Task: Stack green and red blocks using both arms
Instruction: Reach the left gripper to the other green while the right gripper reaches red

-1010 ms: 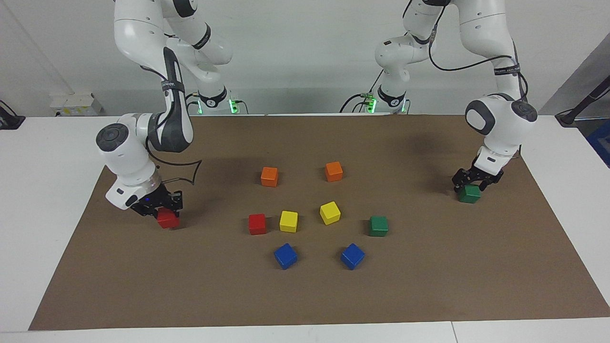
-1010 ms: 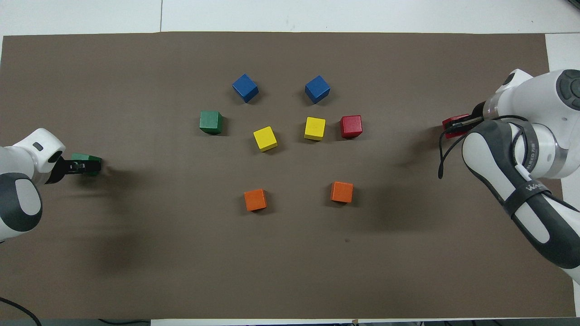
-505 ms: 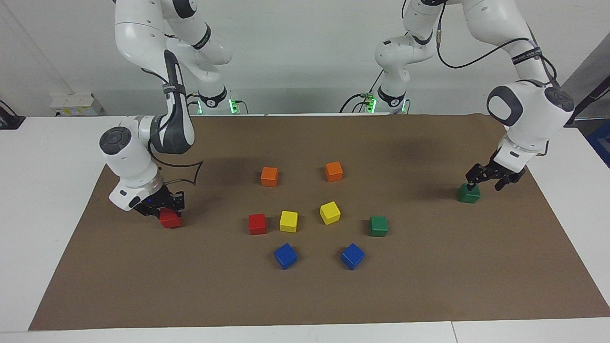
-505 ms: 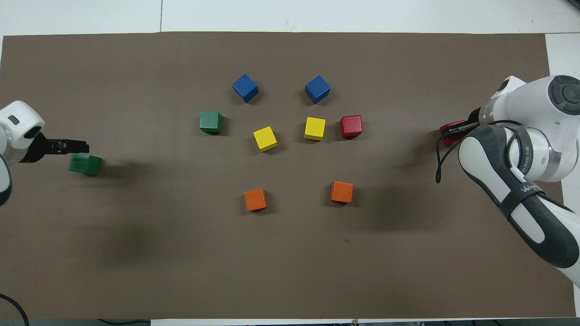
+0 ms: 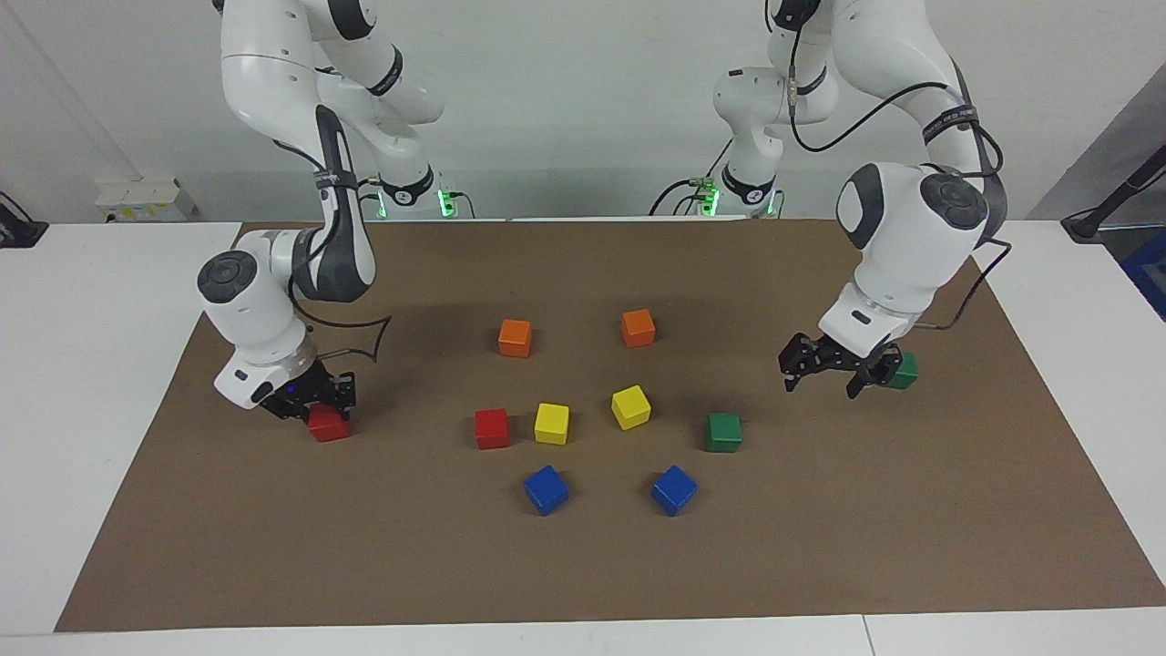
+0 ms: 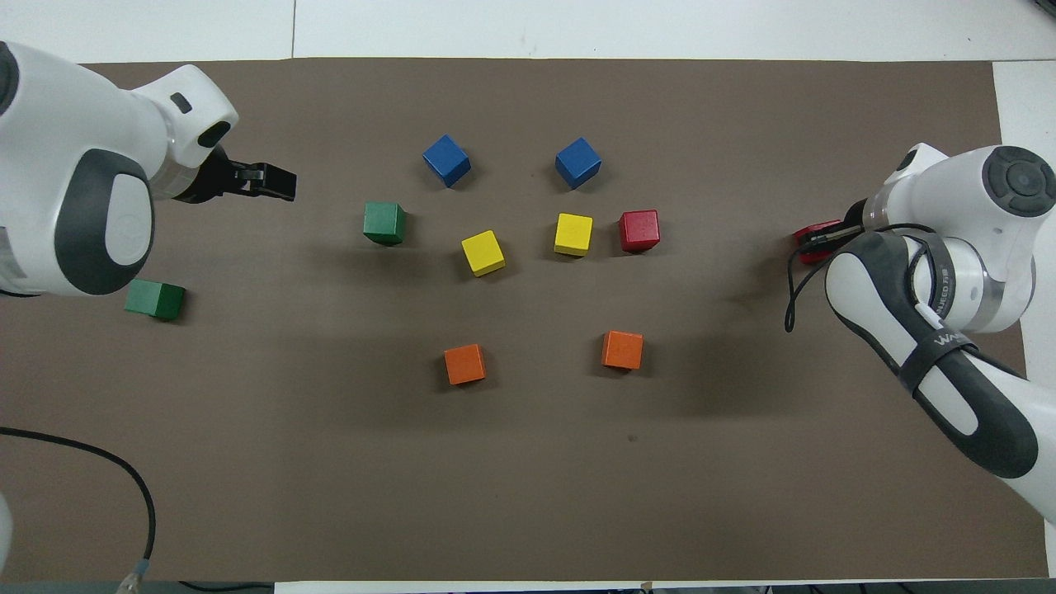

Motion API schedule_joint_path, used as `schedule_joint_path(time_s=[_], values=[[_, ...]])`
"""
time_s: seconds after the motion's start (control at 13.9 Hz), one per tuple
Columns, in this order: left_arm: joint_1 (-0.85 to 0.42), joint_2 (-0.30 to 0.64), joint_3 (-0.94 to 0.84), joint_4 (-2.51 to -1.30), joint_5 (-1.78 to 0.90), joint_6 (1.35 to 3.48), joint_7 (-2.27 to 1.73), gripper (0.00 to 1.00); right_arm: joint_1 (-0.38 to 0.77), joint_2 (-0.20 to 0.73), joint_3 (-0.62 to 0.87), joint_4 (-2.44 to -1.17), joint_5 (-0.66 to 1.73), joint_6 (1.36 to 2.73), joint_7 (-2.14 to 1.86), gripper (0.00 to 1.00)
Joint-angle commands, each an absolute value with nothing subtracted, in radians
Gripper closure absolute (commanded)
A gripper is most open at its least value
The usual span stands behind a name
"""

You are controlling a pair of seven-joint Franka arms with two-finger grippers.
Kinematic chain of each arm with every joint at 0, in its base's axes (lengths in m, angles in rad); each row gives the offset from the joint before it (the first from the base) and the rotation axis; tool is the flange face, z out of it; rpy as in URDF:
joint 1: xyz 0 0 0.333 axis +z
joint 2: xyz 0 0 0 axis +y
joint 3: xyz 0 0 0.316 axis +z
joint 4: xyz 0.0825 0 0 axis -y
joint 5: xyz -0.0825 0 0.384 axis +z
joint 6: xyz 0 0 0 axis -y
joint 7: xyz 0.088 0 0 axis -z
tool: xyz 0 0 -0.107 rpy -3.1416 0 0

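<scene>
Left tool (image 5: 824, 369): empty, fingers apart, raised over the brown mat (image 5: 820, 528). Right tool (image 5: 310, 401): clamped on a red block (image 5: 329, 425) at the right arm's end of the tabletop. Second red block (image 5: 492, 428) beside a yellow cube (image 5: 551, 424). Green blocks: one (image 5: 724, 432) near a blue cube (image 5: 674, 490); one (image 6: 155, 299) toward the left arm's end.

Two orange cubes (image 5: 515, 337) (image 5: 638, 327), two yellow (image 5: 551, 423) (image 5: 630, 406), two blue (image 5: 546, 489) (image 5: 673, 489) on brown mat (image 5: 583, 565).
</scene>
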State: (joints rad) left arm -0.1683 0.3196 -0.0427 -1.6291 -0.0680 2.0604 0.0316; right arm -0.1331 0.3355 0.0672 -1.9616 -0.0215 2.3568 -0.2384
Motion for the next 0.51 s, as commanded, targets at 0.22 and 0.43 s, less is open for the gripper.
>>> schedule_joint_path(time_s=[0.22,0.43], values=[[-0.27,0.462,-0.029,-1.528,-0.083,2.112,0.034,0.0,-0.141,0.331,0.071,-1.967,-0.017,2.359,-0.232,0.0],[-0.29,0.494,-0.026,-1.56,-0.078,2.175,0.022,0.0,-0.143,0.301,0.072,-1.95,-0.017,2.315,-0.235,0.0]])
